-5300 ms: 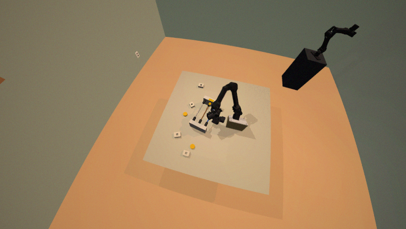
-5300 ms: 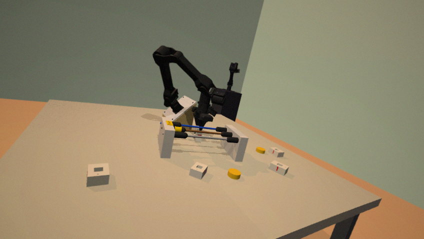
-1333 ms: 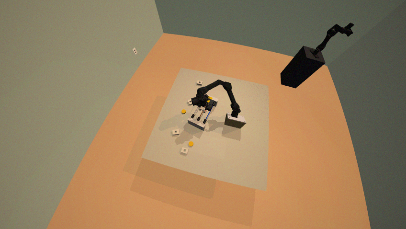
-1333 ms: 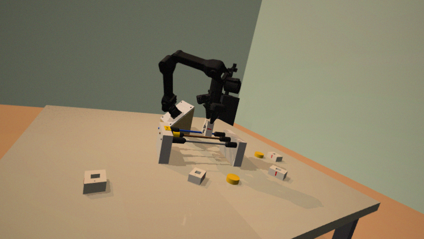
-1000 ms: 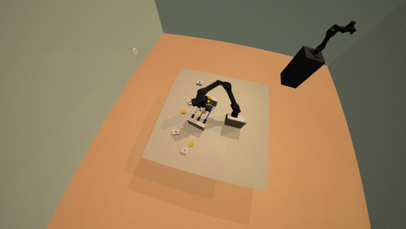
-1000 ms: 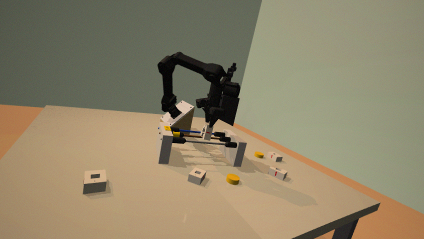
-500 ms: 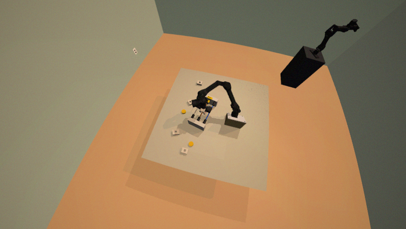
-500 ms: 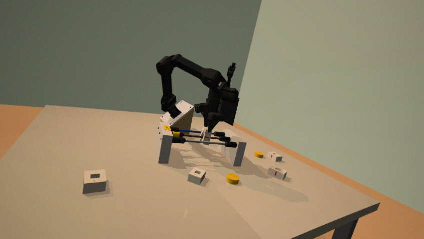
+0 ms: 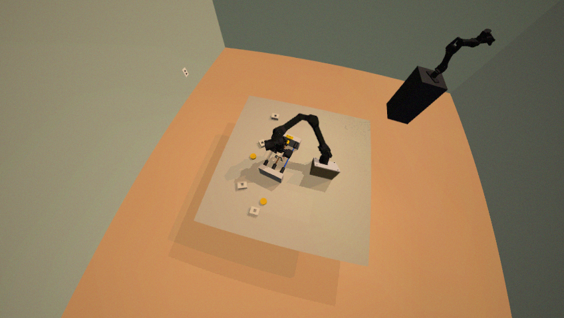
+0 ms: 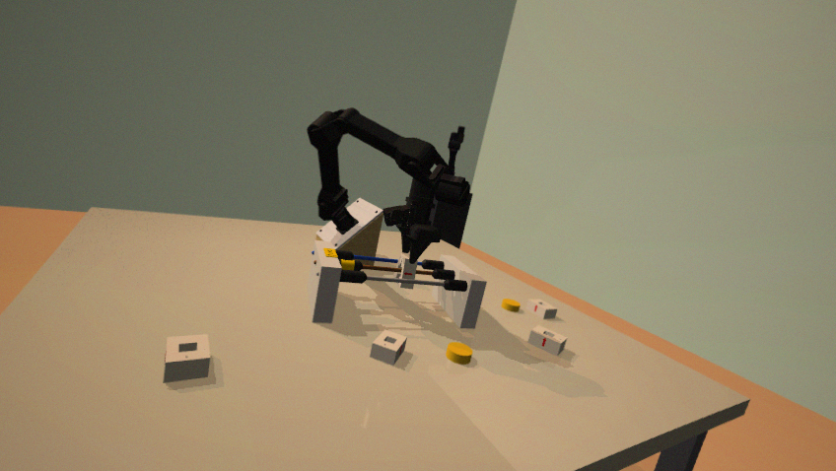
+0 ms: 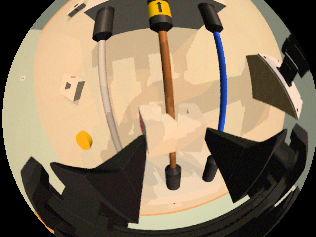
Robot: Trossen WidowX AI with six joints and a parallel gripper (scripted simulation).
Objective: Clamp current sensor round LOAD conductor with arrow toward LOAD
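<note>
The white sensor (image 10: 407, 278) (image 11: 159, 133) sits at the brown conductor (image 10: 378, 268) (image 11: 165, 64), between the grey and blue ones. My gripper (image 10: 408, 258) (image 11: 175, 135) is shut on it from above, one finger on each side. In the wrist view the conductor passes down between its two halves, which stand apart at the top; whether it is latched I cannot tell. Its red arrow, in the exterior view, points left toward the yellow band (image 10: 347, 264) (image 11: 160, 9) on the brown conductor. The band bears a black arrow; no lettering is readable. In the top view the arm mostly hides the sensor.
The grey conductor (image 10: 388, 281) (image 11: 103, 74) and blue conductor (image 10: 375, 258) (image 11: 223, 84) run close on either side, between two end blocks (image 10: 324, 295) (image 10: 471, 306). Several white blocks, one at the left (image 10: 187, 370), and two yellow discs (image 10: 459, 353) (image 10: 510, 304) lie around the rack.
</note>
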